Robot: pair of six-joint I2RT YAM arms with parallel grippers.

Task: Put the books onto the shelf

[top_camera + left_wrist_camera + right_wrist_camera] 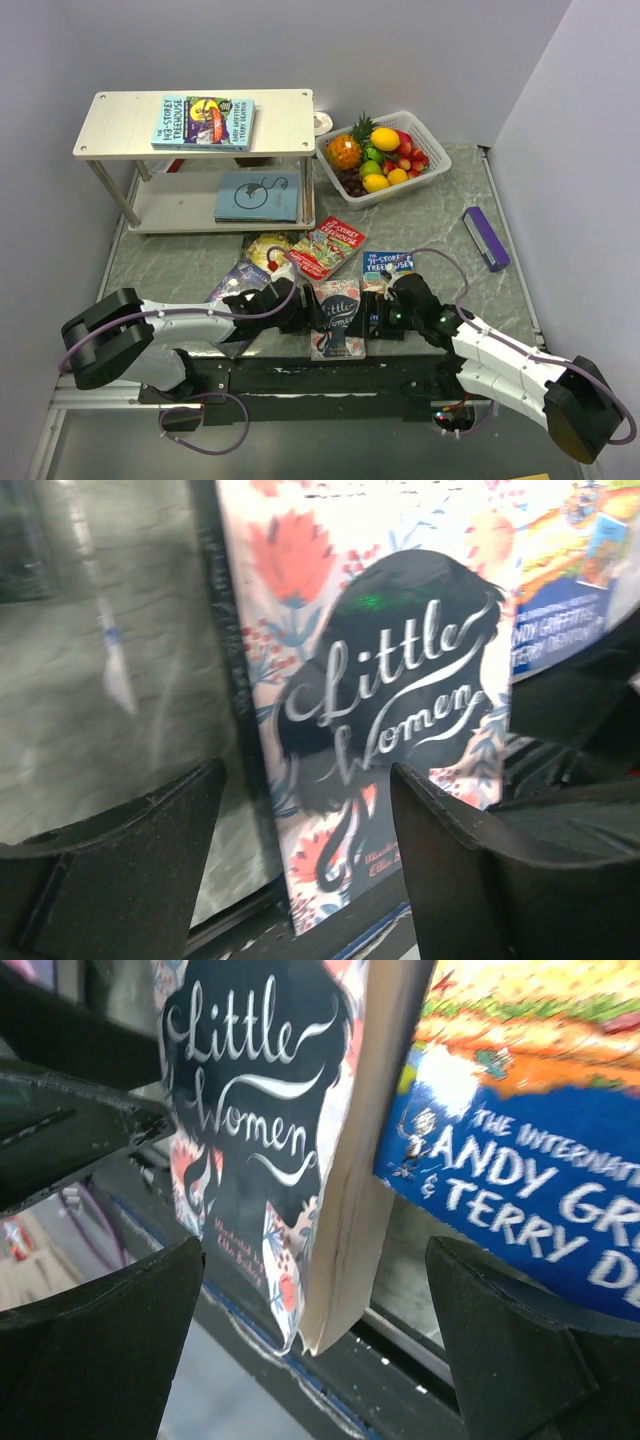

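Top external view: both arms lie low and stretched along the near edge of the surface [440, 215]. Their elbows are swung out to the sides and their forearms are turned inward, so the two hands face one another. Between them lies the "Little Women" book [338, 318], its lower end over the dark strip at the edge. The left hand [303, 306] sits just at the book's left side and the right hand [377, 320] just at its right.

From the left wrist, the left fingers [130, 870] stand well apart. The floral cover lies just ahead of them, and its left edge falls inside the gap. Neither pad seems to press on it, so that hand has hold of nothing.

From the right wrist, the right fingers [520, 1350] are spread wide. The book's near corner and page edge sit in the gap, touching neither finger. That corner may be raised a little, though the picture is too blurred to be sure.

The blue Treehouse book [387, 265] lies flat just beyond the right hand. Beyond the left hand lie the red Treehouse book [327, 245], a green-gold book [265, 248] and a dark purple book [238, 282].

Well beyond the left hand stands the shelf [120, 125]. It has a teal Treehouse book [203, 122] on its top board and a pale blue book [257, 197] on the lower one.
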